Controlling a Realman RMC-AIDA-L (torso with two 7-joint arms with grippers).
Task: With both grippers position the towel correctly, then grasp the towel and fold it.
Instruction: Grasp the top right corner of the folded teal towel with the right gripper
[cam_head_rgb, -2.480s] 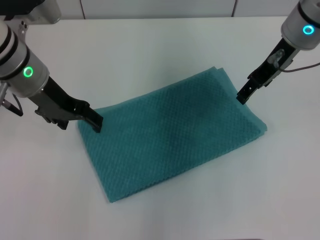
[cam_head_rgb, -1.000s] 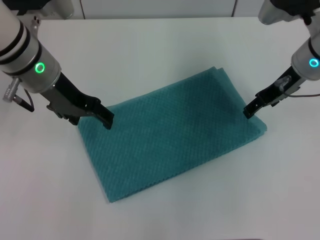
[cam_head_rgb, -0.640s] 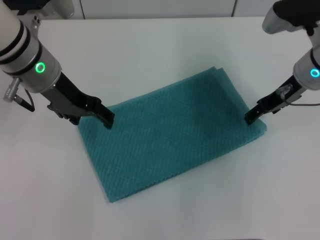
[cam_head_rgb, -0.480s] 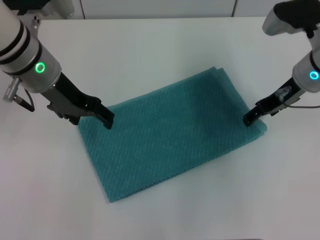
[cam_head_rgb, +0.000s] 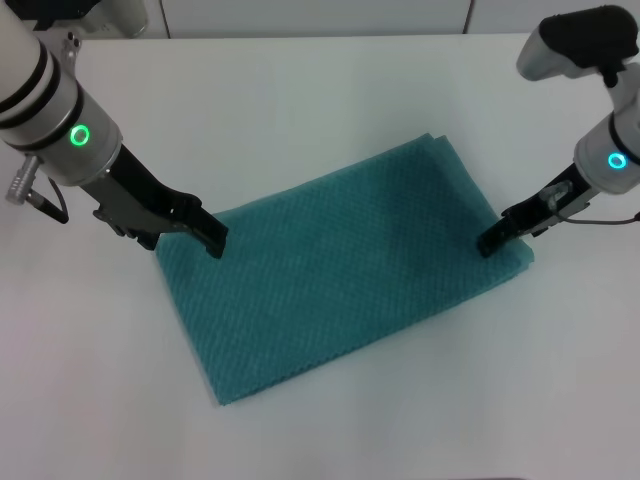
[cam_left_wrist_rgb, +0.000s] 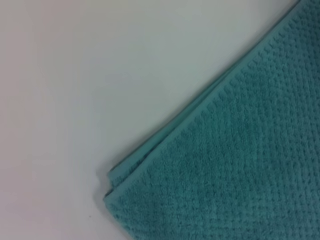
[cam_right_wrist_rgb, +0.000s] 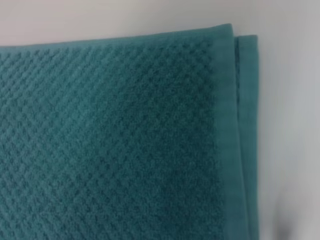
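- The teal-green waffle-weave towel (cam_head_rgb: 345, 270) lies flat on the white table (cam_head_rgb: 300, 100), set at a slant, with both grippers at opposite ends of it.
- The left gripper (cam_head_rgb: 213, 240) is at the towel's left far corner, its black tips either touching or above the cloth edge, I cannot tell which; its jaws are apart.
- In the left wrist view that corner of the towel (cam_left_wrist_rgb: 235, 170) shows two layers, the lower one peeking out a little past the upper along the edge.
- The right gripper (cam_head_rgb: 487, 244) sits low at the towel's right end, tips on or just over the cloth, a little inside the right corner; its jaws are likewise apart.
- The right wrist view shows the towel (cam_right_wrist_rgb: 115, 145) corner with a flat hem and a second layer's edge jutting out just beside it.
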